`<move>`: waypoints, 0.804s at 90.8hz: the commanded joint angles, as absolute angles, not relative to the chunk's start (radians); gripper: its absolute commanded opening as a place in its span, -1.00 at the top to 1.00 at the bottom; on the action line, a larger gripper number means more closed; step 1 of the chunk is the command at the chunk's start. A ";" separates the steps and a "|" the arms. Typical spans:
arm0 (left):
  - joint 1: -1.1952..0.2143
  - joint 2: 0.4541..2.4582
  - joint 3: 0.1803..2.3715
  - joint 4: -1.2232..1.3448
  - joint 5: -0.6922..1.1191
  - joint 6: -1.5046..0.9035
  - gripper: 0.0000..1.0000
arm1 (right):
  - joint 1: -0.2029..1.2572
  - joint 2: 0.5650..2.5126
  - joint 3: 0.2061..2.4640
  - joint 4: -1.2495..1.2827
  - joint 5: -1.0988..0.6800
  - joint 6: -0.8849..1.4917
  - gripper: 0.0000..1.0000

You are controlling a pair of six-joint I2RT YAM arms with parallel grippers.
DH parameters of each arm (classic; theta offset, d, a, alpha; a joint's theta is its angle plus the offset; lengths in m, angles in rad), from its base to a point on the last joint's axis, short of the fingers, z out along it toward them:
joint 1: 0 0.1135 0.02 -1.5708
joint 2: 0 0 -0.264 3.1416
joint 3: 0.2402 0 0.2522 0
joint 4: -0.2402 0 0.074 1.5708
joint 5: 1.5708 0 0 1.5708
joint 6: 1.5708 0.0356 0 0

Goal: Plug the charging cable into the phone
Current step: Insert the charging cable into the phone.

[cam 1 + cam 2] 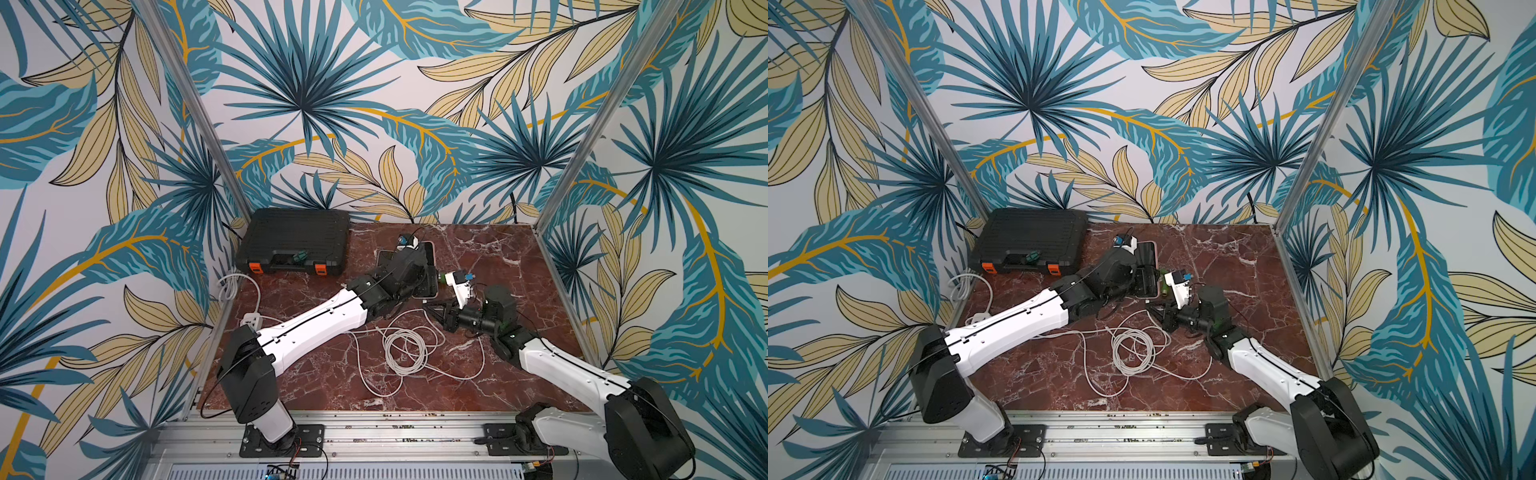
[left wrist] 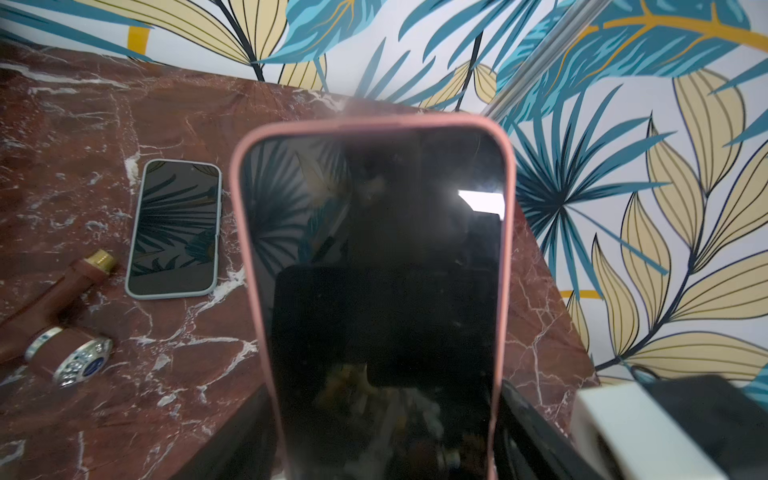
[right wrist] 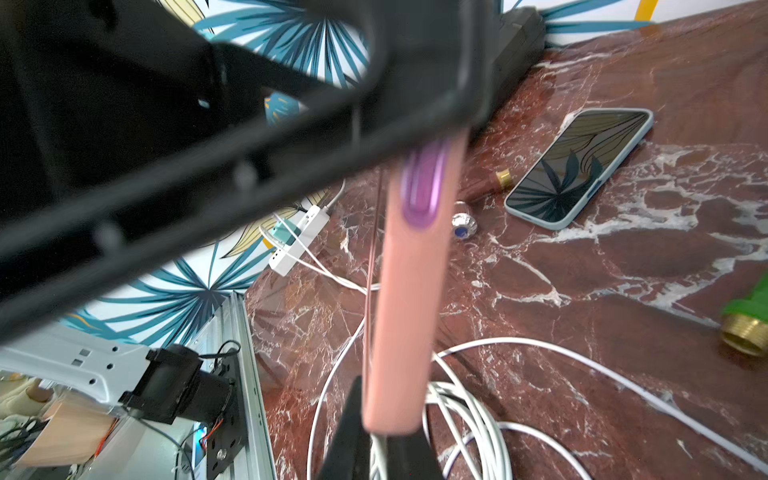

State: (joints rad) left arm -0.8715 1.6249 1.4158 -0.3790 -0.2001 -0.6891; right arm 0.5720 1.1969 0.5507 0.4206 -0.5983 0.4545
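The phone, dark-screened in a pink case, is held tilted above the marble table, and my left gripper is shut across its width. In both top views the phone sits just past my left wrist. My right gripper is shut on the end of the white charging cable, right against the bottom end of the phone. The plug itself is hidden, so I cannot tell whether it is seated. The rest of the cable lies coiled on the table below both arms.
A second phone in a pale blue case lies flat beside a brown bottle-like item. A black tool case stands at the back left. A white power strip lies at the left edge, and a green and brass fitting lies near my right arm.
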 commanded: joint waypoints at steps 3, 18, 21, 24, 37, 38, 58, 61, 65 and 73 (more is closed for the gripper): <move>-0.918 1.608 1.372 -0.484 -0.128 -0.693 1.00 | 0.557 1.167 0.561 0.585 -0.523 0.468 1.00; -0.924 1.611 1.354 -0.486 -0.145 -0.696 1.00 | 0.558 1.169 0.567 0.575 -0.525 0.461 1.00; -0.925 1.611 1.349 -0.482 -0.141 -0.696 1.00 | 0.558 1.169 0.566 0.576 -0.524 0.460 1.00; -0.926 1.613 1.346 -0.479 -0.141 -0.697 1.00 | 0.558 1.170 0.564 0.577 -0.522 0.460 1.00; -0.932 1.625 1.333 -0.484 -0.143 -0.692 1.00 | 0.558 1.171 0.558 0.600 -0.513 0.460 1.00; -0.932 1.627 1.332 -0.485 -0.143 -0.693 1.00 | 0.558 1.172 0.559 0.603 -0.513 0.460 1.00; -0.945 1.636 1.298 -0.501 -0.139 -0.676 1.00 | 0.557 1.183 0.568 0.632 -0.508 0.437 1.00; -0.946 1.637 1.293 -0.503 -0.141 -0.673 1.00 | 0.557 1.187 0.570 0.633 -0.509 0.433 1.00; -0.948 1.641 1.288 -0.507 -0.139 -0.671 1.00 | 0.558 1.193 0.572 0.636 -0.509 0.429 1.00; -0.949 1.653 1.287 -0.512 -0.126 -0.666 1.00 | 0.557 1.202 0.574 0.647 -0.517 0.429 1.00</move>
State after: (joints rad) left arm -0.8963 1.6211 1.3392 -0.3256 -0.2451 -0.6853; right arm 0.5724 1.2125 0.5381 0.4099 -0.5972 0.4530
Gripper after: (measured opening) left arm 0.785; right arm 0.121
